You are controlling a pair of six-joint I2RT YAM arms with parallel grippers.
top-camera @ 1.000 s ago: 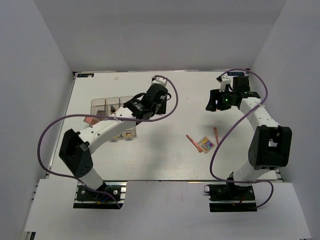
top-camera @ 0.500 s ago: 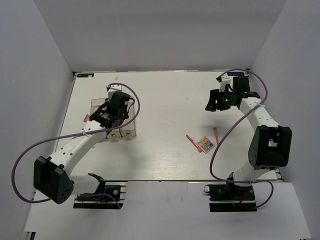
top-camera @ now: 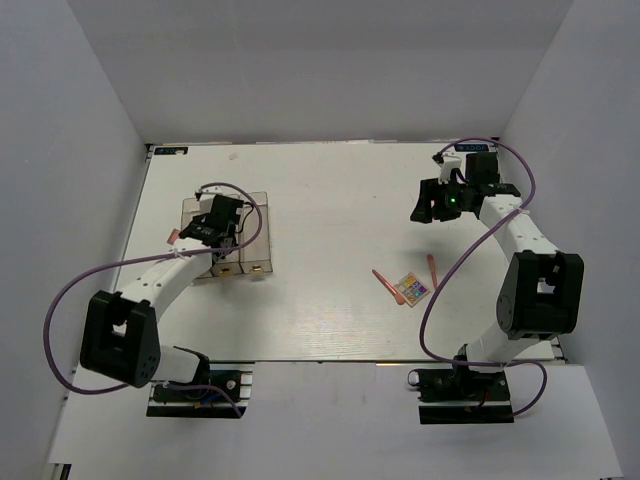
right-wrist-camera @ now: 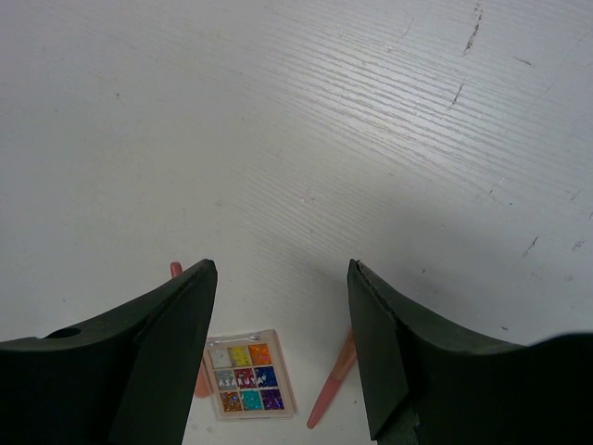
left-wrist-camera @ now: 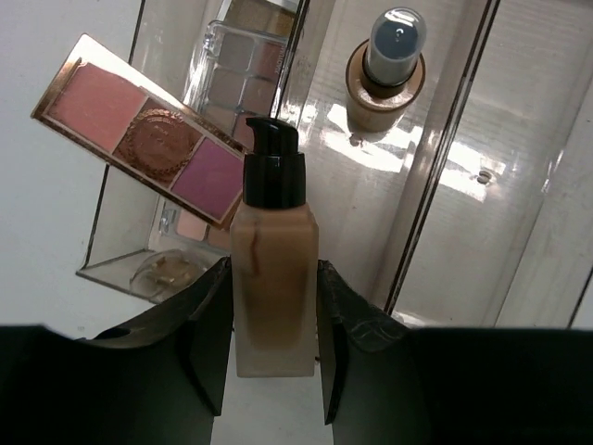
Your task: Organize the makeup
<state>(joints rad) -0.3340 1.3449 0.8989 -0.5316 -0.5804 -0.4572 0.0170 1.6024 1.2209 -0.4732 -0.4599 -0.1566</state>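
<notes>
**Left jaws.** Narrow, closed on the two flat sides of a beige foundation bottle (left-wrist-camera: 273,278). Both dark fingers (left-wrist-camera: 206,338) touch its lower half. The bottle's black pump cap (left-wrist-camera: 274,162) points toward the top of the left wrist frame. In the top view this arm reaches over the clear box (top-camera: 255,235) at the left of the counter (top-camera: 330,200). Which compartment lies under the held bottle cannot be told.

**Clear box, contents.**
- A second foundation bottle (left-wrist-camera: 386,69) stands upright in a compartment at the upper middle of the left wrist frame, seen cap-on.
- A pale multi-pan palette (left-wrist-camera: 246,83) shows through the wall at the upper centre.
- A gold-edged pink palette (left-wrist-camera: 148,139) lies tilted across the box's left edge, in the upper left of the frame.

**Right jaws.** Wide open, holding and touching nothing. They hang above bare counter in the upper right of the top view.

**Loose items, right of centre on the counter.**
- A multicolour palette (right-wrist-camera: 248,373) lies flat at the bottom of the right wrist frame.
- One pink-red pencil (right-wrist-camera: 332,380) lies just beside it on the right.
- Another pencil (top-camera: 386,281) lies just left of it, partly hidden behind a finger in the wrist view.
- All three are well apart from the clear box.
</notes>
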